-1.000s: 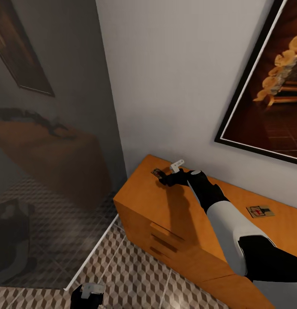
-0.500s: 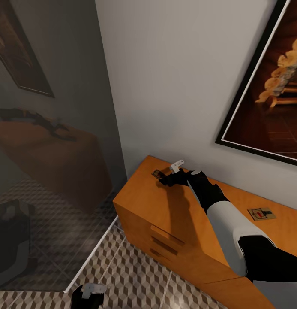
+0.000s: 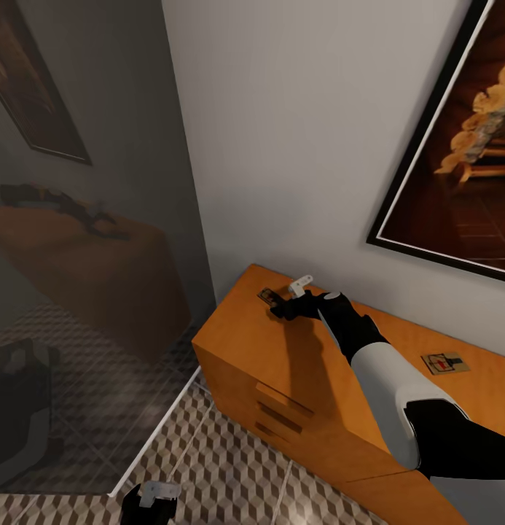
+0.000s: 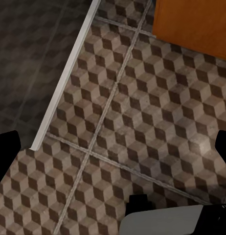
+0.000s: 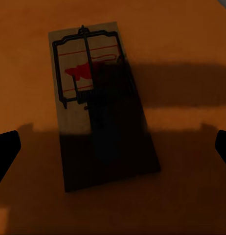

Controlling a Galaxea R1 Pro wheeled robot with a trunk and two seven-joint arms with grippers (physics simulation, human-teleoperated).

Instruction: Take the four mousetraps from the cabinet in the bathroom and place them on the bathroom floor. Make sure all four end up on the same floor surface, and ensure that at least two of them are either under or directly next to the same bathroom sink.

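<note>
Right gripper (image 3: 281,305) hovers over the flat tan wooden mousetrap (image 5: 101,105) at the far left corner of the orange-brown wooden cabinet (image 3: 245,343) top; jaws spread wide, holding nothing. A second mousetrap (image 3: 442,362) lies to the right. Risk: the thin board may slide away if the jaws close high.

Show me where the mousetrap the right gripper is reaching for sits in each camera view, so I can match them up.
Head view: the mousetrap lies near the cabinet's far left corner, just ahead of the right gripper.
Right wrist view: mousetrap lies flat mid-picture, partly in shadow.
Left wrist view: not in it; the patterned floor is there.
Shared landmark: the orange cabinet top.
</note>
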